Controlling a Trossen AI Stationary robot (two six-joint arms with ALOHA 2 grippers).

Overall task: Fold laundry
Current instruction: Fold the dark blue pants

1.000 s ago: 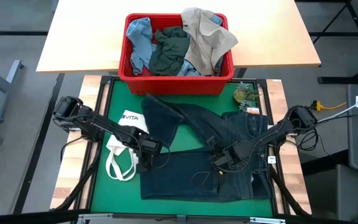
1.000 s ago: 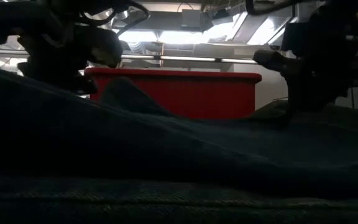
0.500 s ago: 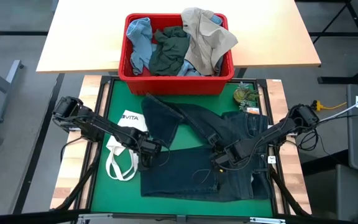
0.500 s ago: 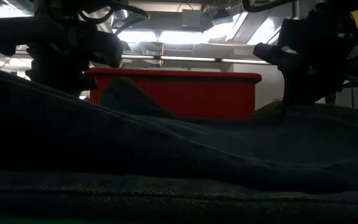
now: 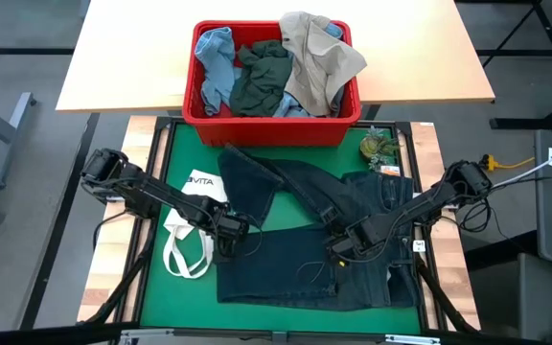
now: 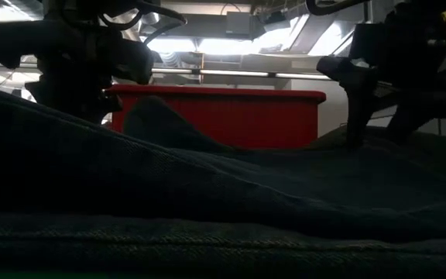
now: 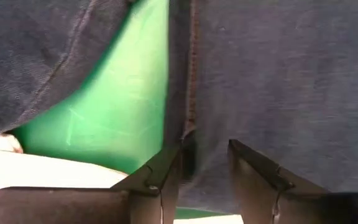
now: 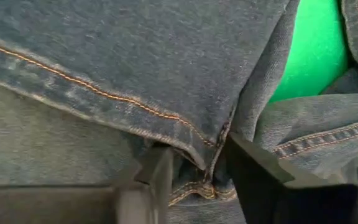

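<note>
Dark navy jeans (image 5: 324,254) spread flat on green counter (image 5: 185,297); left gripper (image 7: 202,163) and right gripper (image 8: 194,163) down at denim folds, jaws parted, denim edge between.

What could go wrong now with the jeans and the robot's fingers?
1. The left gripper has its fingers parted around the jeans' side seam; rising now could snag and spoil the fold.
2. The right gripper straddles a hem edge, so the same could happen there.
3. The white tote bag lies right beside the left gripper and might get dragged along.
</note>
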